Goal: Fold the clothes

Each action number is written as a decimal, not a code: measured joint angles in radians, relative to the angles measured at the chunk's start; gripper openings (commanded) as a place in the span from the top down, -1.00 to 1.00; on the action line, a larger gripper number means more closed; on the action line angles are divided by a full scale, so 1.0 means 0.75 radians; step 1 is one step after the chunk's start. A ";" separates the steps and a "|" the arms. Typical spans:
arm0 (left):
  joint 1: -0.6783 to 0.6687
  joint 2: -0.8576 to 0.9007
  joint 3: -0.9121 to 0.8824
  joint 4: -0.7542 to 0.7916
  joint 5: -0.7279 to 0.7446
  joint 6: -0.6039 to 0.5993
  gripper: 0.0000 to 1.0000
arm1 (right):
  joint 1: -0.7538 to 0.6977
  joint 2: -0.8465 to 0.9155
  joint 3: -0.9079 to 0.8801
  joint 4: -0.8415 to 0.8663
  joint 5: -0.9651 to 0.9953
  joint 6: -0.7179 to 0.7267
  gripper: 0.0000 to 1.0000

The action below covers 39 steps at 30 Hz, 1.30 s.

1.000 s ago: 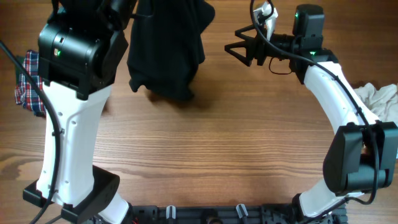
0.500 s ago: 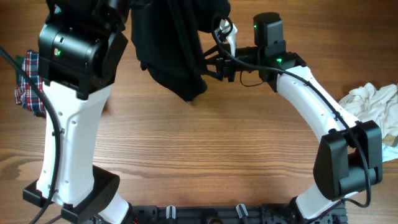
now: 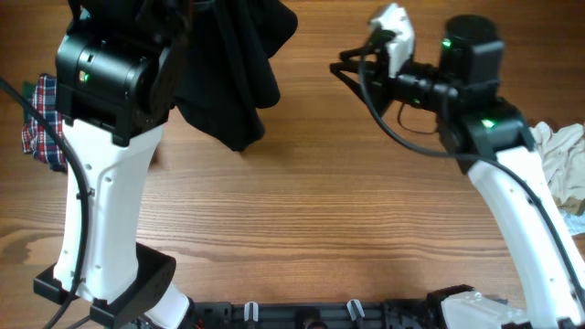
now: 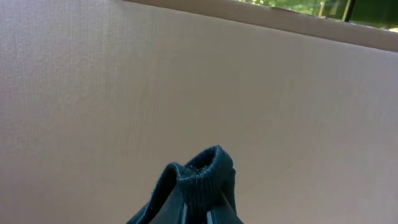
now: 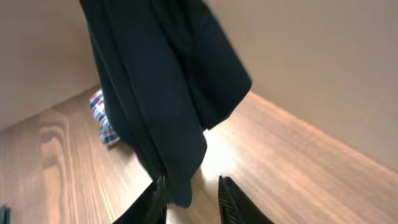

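A dark garment [image 3: 228, 73] hangs from the top of the overhead view and reaches down toward the wooden table [image 3: 320, 210]. My left gripper [image 4: 208, 210] is shut on its ribbed hem [image 4: 202, 171]; that gripper is out of frame above the overhead view's top edge. My right gripper [image 3: 338, 68] is off to the garment's right and clear of it. In the right wrist view the garment [image 5: 155, 81] hangs ahead of the right gripper [image 5: 191, 202], whose fingers [image 5: 233, 200] stand apart with nothing held between them.
A plaid cloth [image 3: 37, 128] lies at the table's left edge, also seen behind the garment as the plaid cloth [image 5: 102, 118]. A white cloth [image 3: 562, 155] lies crumpled at the right edge. A plain wall [image 4: 186, 81] stands behind the table.
The right gripper reached in to the garment, then drew back to the right with its jaws narrower. The hanging garment swung left.
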 measured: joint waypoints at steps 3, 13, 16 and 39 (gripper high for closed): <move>-0.007 0.000 0.000 0.000 0.004 0.000 0.88 | 0.041 -0.015 0.001 -0.080 0.003 0.007 -0.43; -0.098 -0.001 0.001 0.024 0.010 0.001 0.85 | 0.339 0.199 0.001 0.072 0.092 0.071 -0.49; -0.134 -0.006 0.001 0.020 0.011 0.004 0.85 | 0.339 0.249 0.001 0.099 0.194 0.094 -0.52; -0.140 -0.099 0.001 -0.080 0.000 0.064 0.81 | 0.268 0.251 0.001 0.150 0.283 0.070 -0.77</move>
